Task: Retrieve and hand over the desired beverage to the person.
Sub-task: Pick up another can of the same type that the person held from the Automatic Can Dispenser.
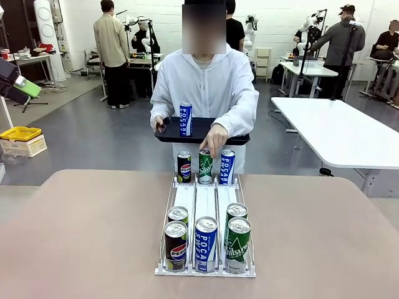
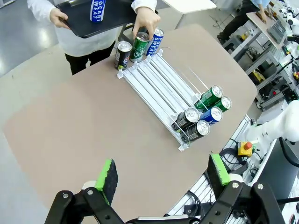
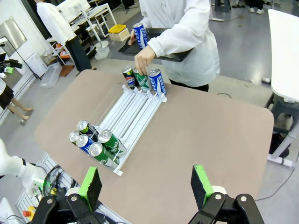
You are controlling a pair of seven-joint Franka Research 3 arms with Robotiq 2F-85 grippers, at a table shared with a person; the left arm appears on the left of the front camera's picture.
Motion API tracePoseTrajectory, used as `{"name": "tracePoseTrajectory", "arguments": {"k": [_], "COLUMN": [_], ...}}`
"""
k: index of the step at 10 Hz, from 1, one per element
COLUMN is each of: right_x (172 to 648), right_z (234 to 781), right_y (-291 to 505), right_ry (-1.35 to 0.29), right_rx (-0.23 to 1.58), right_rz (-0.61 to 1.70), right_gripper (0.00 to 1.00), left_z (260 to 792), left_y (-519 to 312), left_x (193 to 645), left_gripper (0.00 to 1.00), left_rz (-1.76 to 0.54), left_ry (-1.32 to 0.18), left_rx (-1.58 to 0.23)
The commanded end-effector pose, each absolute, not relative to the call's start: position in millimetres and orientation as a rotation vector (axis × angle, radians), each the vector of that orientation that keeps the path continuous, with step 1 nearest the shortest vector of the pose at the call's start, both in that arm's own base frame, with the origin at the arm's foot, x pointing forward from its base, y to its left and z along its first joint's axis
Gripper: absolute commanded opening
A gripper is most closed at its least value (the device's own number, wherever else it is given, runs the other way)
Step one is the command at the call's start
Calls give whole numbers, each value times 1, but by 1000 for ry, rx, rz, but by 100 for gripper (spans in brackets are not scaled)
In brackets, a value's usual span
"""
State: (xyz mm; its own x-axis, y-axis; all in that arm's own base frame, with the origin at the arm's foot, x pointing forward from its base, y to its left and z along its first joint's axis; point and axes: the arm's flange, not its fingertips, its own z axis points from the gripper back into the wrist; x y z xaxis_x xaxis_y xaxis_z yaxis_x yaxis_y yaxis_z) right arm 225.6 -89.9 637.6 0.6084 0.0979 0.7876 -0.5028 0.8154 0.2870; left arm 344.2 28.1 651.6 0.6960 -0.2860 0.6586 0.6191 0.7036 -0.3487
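The person's hand point(image 1: 216, 138) touches a green can point(image 1: 205, 167) mid-frame, at the far end of the rack point(image 1: 206, 199), probably the wanted one. It should be stiff, smooth and thin-walled: grip mid-body. The left end effector point(image 2: 163, 173) and right end effector point(image 3: 146, 185) gape empty.

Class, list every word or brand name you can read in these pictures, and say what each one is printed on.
"POCARI SWEAT": blue can on the tray, and front blue can in the rack.
"pepsi": far black can.
"Chilsung", first letter partly turned away: front green can.
The small print on all the cans is too small to read.
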Motion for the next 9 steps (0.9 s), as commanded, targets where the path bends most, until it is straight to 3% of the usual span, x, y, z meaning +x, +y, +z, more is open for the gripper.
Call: {"name": "tracePoseTrajectory", "arguments": {"k": [1, 9], "right_x": [227, 227], "right_z": [637, 637], "right_y": [-89, -89], "right_ry": [-851, -851], "right_rx": [523, 523], "right_rz": [364, 364], "right_gripper": [100, 100], "left_z": [652, 652], "left_y": [30, 30], "left_x": [345, 345], "left_gripper": [100, 100], "left_rz": [-535, -535], "left_ry": [-611, -611], "left_rx": [-597, -597]}}
